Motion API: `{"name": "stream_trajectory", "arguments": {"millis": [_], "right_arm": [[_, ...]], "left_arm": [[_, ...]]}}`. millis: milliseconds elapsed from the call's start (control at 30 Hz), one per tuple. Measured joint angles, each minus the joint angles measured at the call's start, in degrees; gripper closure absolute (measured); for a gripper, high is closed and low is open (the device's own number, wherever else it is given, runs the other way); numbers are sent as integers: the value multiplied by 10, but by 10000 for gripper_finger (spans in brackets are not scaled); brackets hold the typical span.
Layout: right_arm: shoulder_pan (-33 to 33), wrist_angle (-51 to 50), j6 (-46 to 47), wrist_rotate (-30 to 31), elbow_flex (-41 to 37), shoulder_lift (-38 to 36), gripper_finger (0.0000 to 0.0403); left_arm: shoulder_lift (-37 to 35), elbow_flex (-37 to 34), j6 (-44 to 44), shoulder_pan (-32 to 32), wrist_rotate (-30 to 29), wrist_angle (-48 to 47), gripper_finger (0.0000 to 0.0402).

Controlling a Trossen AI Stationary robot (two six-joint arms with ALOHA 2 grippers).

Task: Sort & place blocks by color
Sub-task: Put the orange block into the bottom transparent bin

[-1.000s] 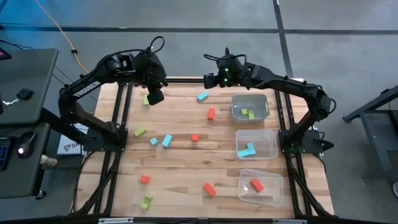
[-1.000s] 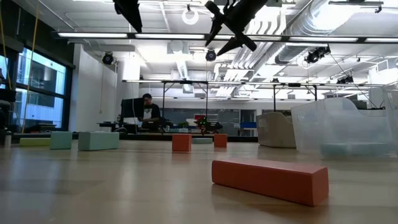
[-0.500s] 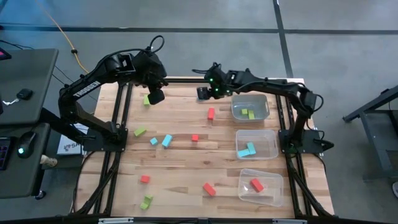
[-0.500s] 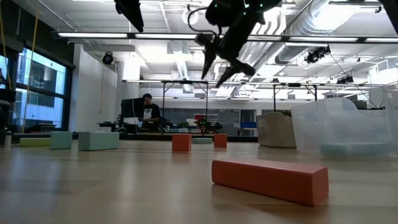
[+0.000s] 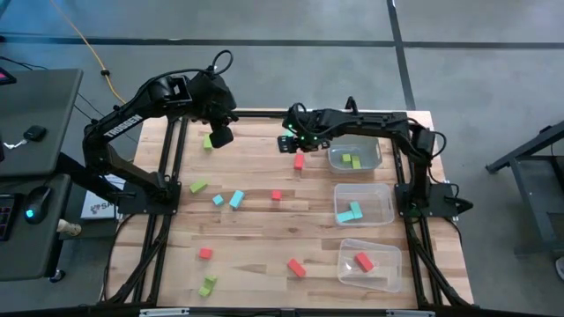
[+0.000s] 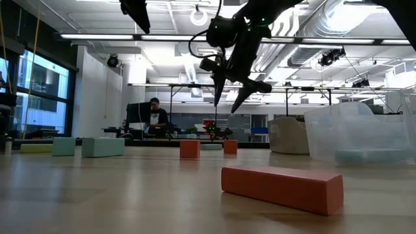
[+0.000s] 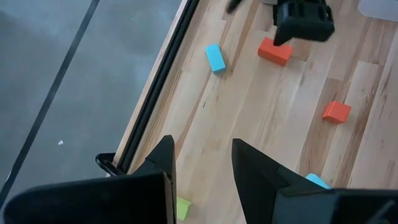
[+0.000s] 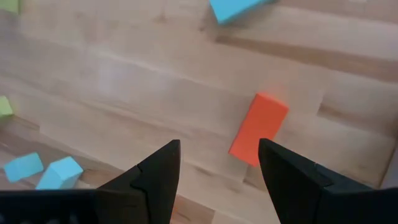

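Note:
Lime green, light blue and red-orange blocks lie scattered on the wooden table (image 5: pixel 256 229). My right gripper (image 5: pixel 290 144) hangs open above the table near its far edge. Just beyond its fingertips a red-orange bar (image 8: pixel 258 129) lies flat on the wood, and a light blue block (image 8: pixel 233 9) lies farther off. The low view shows my right gripper (image 6: pixel 227 104) well clear of the table. My left gripper (image 5: pixel 219 136) is open and empty, held high at the far left beside a green block (image 5: pixel 207 141).
Three clear bins stand along the right side: one with green blocks (image 5: pixel 354 155), one with light blue blocks (image 5: pixel 362 205), one with a red-orange block (image 5: pixel 370 262). Loose blocks lie mid-table (image 5: pixel 236 199) and near the front (image 5: pixel 296 267). A person sits far behind.
My right gripper has come down from high over the far edge, moving toward the table's left and near side, and has tipped and rolled until its open fingers point steeply down by the red-orange bar. No block has moved.

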Motion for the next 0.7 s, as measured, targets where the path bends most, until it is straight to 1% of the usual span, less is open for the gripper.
{"name": "stream_trajectory", "arguments": {"millis": [133, 267, 500, 700], "right_arm": [[8, -5, 20, -1, 0, 5, 197], [19, -16, 48, 39, 0, 5, 197], [27, -33, 85, 58, -9, 5, 197], [26, -5, 116, 50, -40, 5, 197]], "left_arm": [[0, 0, 0, 0, 0, 0, 316], [0, 0, -1, 0, 0, 0, 316], [0, 0, -1, 0, 0, 0, 316], [0, 0, 5, 0, 0, -1, 316]]}}
